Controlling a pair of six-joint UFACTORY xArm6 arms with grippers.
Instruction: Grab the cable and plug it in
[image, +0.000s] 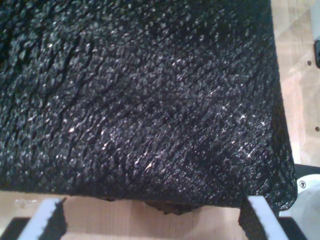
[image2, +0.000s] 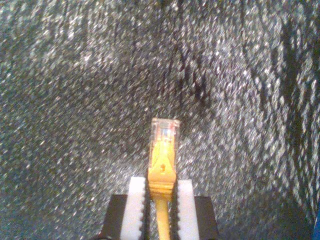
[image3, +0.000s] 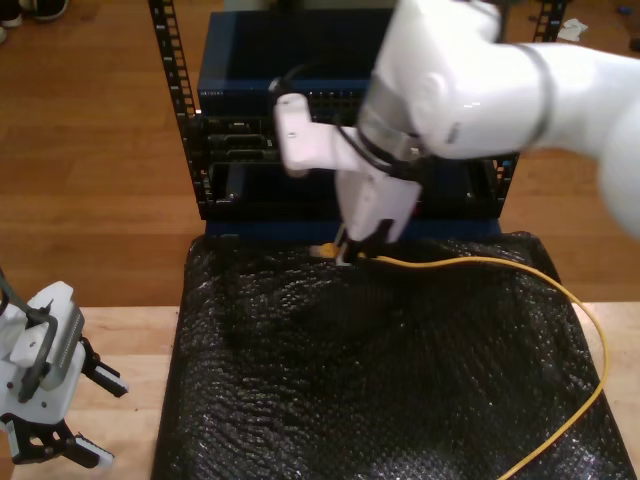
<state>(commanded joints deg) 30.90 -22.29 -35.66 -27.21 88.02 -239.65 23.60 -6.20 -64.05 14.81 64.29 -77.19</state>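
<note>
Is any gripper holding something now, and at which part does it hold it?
My second gripper holds the cable just behind its clear plug, on the yellow boot. My first gripper is open and holds nothing.

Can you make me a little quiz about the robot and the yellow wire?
1. True or false: my second tool is shut on the yellow cable just behind its clear plug.
2. What lies under the cable? A) black bubbly sheet B) a red towel C) bare floor
3. Fill in: my first tool holds ______, its fingers spread at the edge of the black sheet.

Key
1. True; the white pads squeeze the cable from both sides.
2. A; the sheet covers the table in front of the equipment rack.
3. Nothing.
</note>
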